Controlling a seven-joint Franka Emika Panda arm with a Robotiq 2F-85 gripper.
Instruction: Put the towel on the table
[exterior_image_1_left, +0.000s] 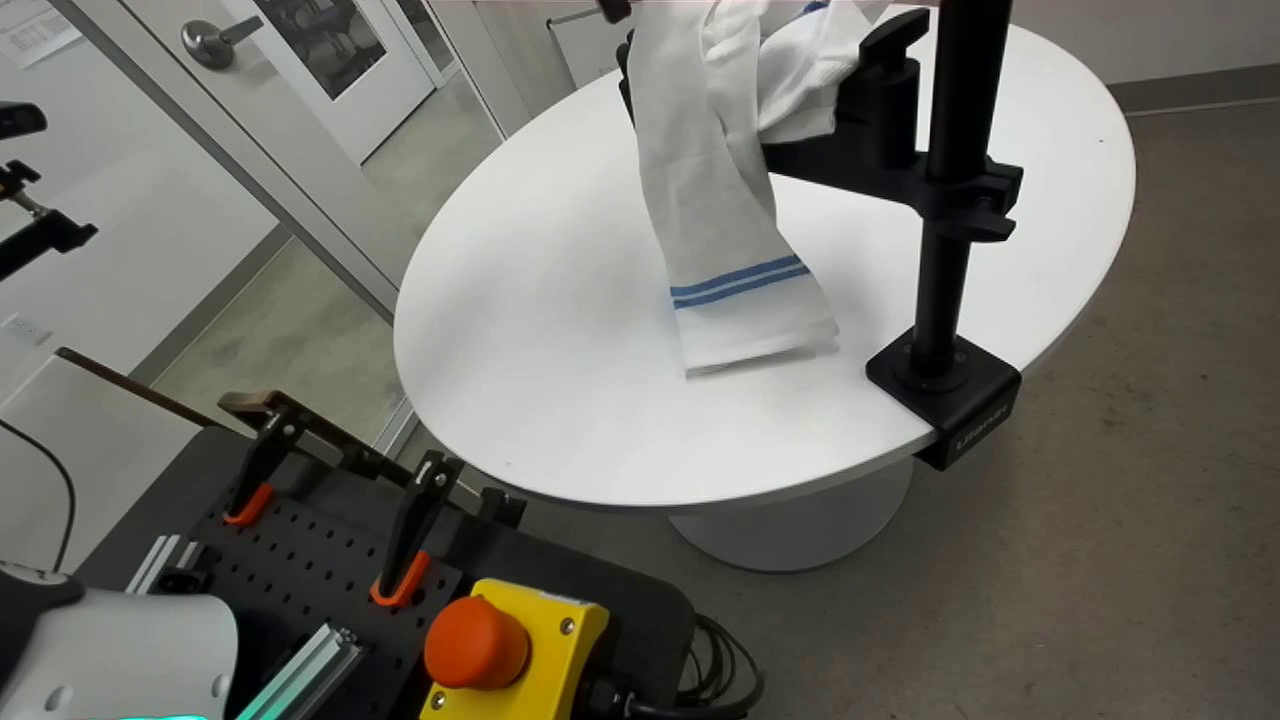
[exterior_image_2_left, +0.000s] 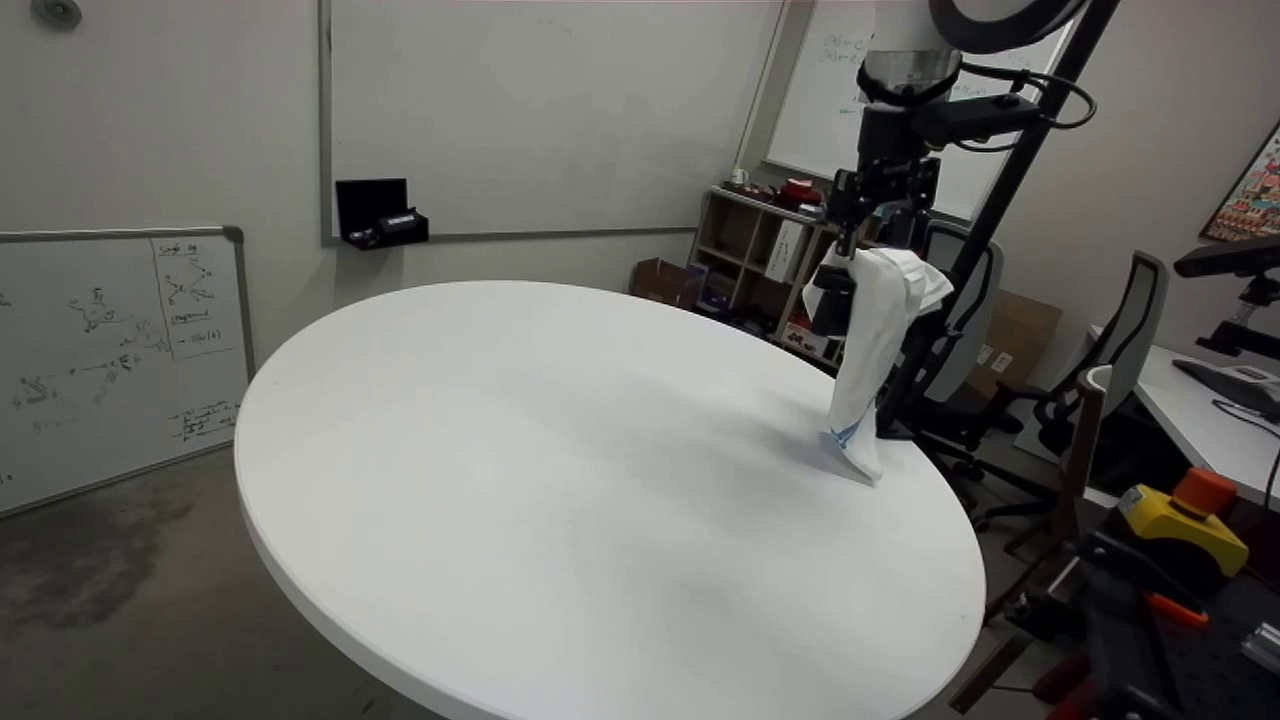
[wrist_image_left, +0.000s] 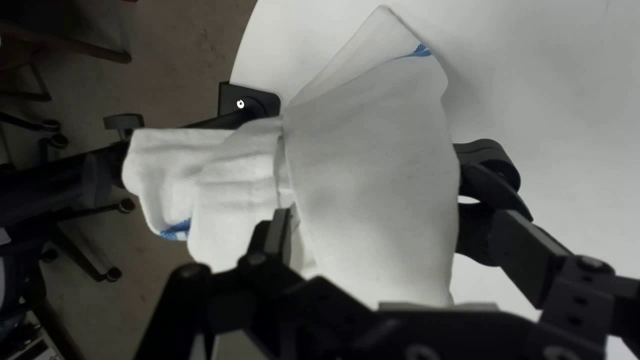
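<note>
The white towel with blue stripes (exterior_image_1_left: 715, 200) hangs over the black arm of a stand in both exterior views (exterior_image_2_left: 875, 330). Its striped lower end touches the round white table (exterior_image_1_left: 540, 340), near the table's edge (exterior_image_2_left: 550, 500). In the wrist view the towel (wrist_image_left: 375, 165) runs between the fingers, and a folded part hangs to the left. My gripper (wrist_image_left: 400, 225) is open, with its fingers wide apart on either side of the towel. In an exterior view the gripper (exterior_image_2_left: 882, 225) points down just at the towel's top. Part of the stand's arm is hidden under the towel.
The stand's black pole (exterior_image_1_left: 945, 270) is clamped to the table edge and rises close beside the towel and gripper. Its base clamp shows in the wrist view (wrist_image_left: 250, 102). A dark cart with a yellow and red stop button (exterior_image_1_left: 510, 640) stands by the table.
</note>
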